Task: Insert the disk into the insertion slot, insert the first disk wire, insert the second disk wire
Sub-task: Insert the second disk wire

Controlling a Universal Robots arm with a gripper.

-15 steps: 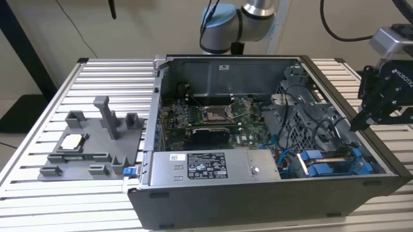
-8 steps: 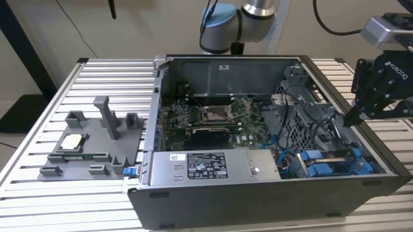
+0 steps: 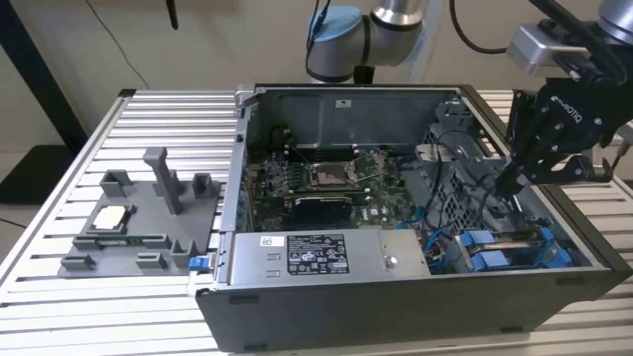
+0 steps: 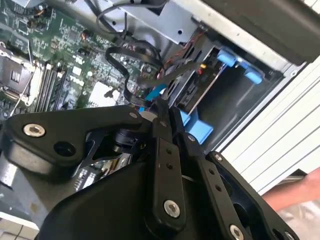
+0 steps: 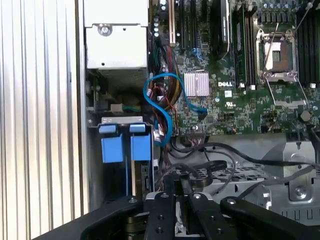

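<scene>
Blue insertion slot [image 3: 514,248] tabs below gripper [image 3: 506,180]; second wrist view adds person's hand [image 4: 295,192].

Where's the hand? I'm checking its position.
In the exterior view, the hand hangs inside the open computer case at its right, above the blue-railed insertion slot.

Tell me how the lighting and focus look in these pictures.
Exterior view: even light, open computer case soft. Second wrist view: gripper dark and sharp up close, motherboard softer. First wrist view: silver heatsink glares, drive bay shadowed.
</scene>
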